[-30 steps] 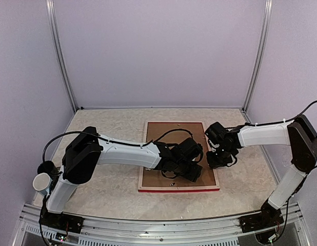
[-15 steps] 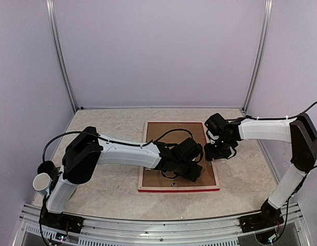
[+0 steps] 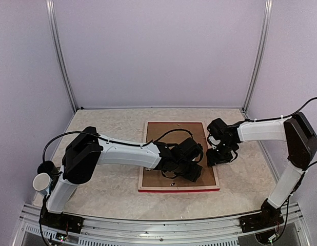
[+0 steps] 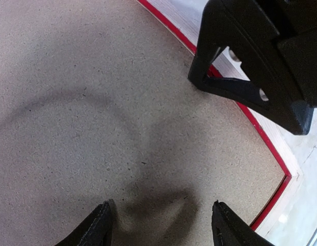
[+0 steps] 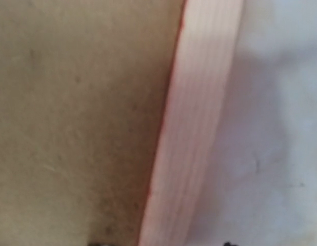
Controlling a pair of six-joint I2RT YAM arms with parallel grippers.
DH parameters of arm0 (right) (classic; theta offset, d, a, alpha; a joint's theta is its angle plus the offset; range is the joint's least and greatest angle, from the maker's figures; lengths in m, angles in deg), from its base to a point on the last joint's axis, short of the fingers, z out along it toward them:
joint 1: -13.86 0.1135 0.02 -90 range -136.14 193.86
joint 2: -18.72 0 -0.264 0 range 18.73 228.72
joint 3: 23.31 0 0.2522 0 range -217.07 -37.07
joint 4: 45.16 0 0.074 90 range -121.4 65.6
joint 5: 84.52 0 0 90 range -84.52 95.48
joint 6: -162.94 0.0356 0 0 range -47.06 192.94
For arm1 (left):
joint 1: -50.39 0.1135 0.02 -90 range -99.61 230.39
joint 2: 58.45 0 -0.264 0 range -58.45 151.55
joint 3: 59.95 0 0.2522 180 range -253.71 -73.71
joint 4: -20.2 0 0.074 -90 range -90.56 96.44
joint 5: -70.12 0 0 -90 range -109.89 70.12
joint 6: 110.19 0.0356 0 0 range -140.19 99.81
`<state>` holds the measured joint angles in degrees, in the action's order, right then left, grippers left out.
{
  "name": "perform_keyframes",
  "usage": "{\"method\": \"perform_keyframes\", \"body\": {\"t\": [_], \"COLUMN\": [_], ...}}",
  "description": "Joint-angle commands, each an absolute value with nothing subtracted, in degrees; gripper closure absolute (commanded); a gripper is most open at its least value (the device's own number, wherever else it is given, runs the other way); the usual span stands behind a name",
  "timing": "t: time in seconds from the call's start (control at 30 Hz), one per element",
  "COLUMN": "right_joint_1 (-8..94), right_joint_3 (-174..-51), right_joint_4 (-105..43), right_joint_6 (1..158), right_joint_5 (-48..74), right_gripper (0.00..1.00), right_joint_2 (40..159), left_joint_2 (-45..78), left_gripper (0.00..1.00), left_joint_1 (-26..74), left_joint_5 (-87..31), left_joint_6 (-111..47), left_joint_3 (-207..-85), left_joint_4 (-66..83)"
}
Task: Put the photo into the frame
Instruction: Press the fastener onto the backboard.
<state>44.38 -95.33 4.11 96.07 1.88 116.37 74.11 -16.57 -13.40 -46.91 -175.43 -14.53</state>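
Backing board (image 3: 157,129) fills frame (image 3: 179,189); white cup (image 3: 41,182) far left.

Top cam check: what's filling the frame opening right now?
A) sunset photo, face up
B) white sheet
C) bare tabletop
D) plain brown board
D: the top view shows the brown backing board spanning the whole inside of the frame, and the left wrist view shows the same speckled brown surface running up to the red edge. No photo is visible in any view.
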Motion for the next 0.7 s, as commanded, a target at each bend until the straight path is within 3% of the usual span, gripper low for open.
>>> {"method": "perform_keyframes", "body": {"t": [0.0, 0.17, 0.33, 0.67], "right_joint_1": [43.92, 43.92, 43.92, 43.92], "right_joint_3": [-94.25, -94.47, -94.99, -93.95], "right_joint_4": [2.76, 3.13, 4.84, 5.79], "right_joint_6": [94.47, 94.76, 94.46, 94.31], "right_joint_5": [3.10, 1.22, 1.37, 0.91], "right_gripper": [0.50, 0.61, 0.59, 0.66], "right_joint_2": [117.59, 117.13, 115.48, 113.50], "left_joint_2": [74.07, 74.16, 74.09, 74.09], "left_gripper": [0.34, 0.34, 0.34, 0.34], "left_joint_1": [-17.11, -17.11, -17.11, -17.11], "left_joint_5": [-13.78, -13.68, -13.55, -13.47], "left_joint_6": [-47.18, -47.19, -47.09, -47.18], "left_joint_3": [-174.70, -174.53, -174.44, -174.44], "left_joint_4": [-14.26, -14.21, -14.25, -14.21]}}
